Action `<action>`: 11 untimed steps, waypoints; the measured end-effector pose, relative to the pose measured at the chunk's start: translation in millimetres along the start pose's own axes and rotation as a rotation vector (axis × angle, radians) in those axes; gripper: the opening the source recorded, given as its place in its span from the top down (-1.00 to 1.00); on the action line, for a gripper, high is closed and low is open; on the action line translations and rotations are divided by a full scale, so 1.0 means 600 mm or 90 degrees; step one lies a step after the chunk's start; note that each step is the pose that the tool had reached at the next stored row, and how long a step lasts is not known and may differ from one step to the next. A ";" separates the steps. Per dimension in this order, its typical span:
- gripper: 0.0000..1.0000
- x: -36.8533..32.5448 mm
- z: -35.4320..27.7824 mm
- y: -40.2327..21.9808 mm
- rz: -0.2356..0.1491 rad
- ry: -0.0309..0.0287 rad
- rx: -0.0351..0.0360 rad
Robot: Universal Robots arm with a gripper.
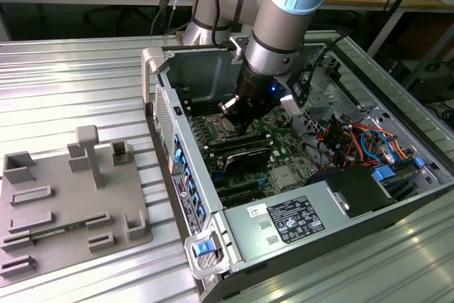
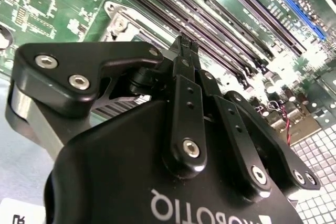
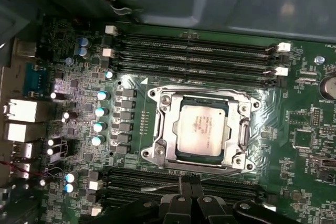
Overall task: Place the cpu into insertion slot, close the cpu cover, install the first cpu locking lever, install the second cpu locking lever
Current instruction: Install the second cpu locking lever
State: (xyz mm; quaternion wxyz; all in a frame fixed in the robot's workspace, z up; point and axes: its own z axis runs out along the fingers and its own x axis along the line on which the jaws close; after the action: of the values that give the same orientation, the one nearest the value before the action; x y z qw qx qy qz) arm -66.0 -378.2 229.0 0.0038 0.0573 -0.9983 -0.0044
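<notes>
We see the arm's black gripper (image 1: 234,122) reaching down into the open grey computer case (image 1: 186,175), which lies on the ribbed metal tabletop (image 1: 64,83). In both wrist views its jaws are pressed together, tips meeting with nothing visible between them; in the first wrist view the gripper (image 3: 189,181) sits just at the edge of the socket, beside a thin silver wire lever (image 3: 220,172) that runs along that side.

The small square silver-grey cpu (image 3: 201,129) lies flat in the socket on the green motherboard (image 3: 299,129). The thin shiny silver cpu cover (image 3: 163,124) is folded down around it, its centre window framing the chip. Whether the lever is hooked under its catch, we cannot tell.

Long black memory slots (image 3: 194,51) run along both sides of the socket. In the exterior view, a grey moulded fixture tray (image 1: 50,211) rests on the tabletop to that view's left of the case, well apart from the gripper.
</notes>
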 end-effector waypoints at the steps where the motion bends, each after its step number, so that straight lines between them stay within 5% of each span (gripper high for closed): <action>1: 0.79 0.004 0.001 0.000 0.000 0.0002 0.0001; 11: 0.79 0.022 0.011 0.002 0.000 0.0048 -0.0004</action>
State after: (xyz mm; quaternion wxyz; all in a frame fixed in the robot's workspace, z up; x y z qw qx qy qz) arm -79.5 -378.2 222.8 0.0076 0.0572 -0.9983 -0.0046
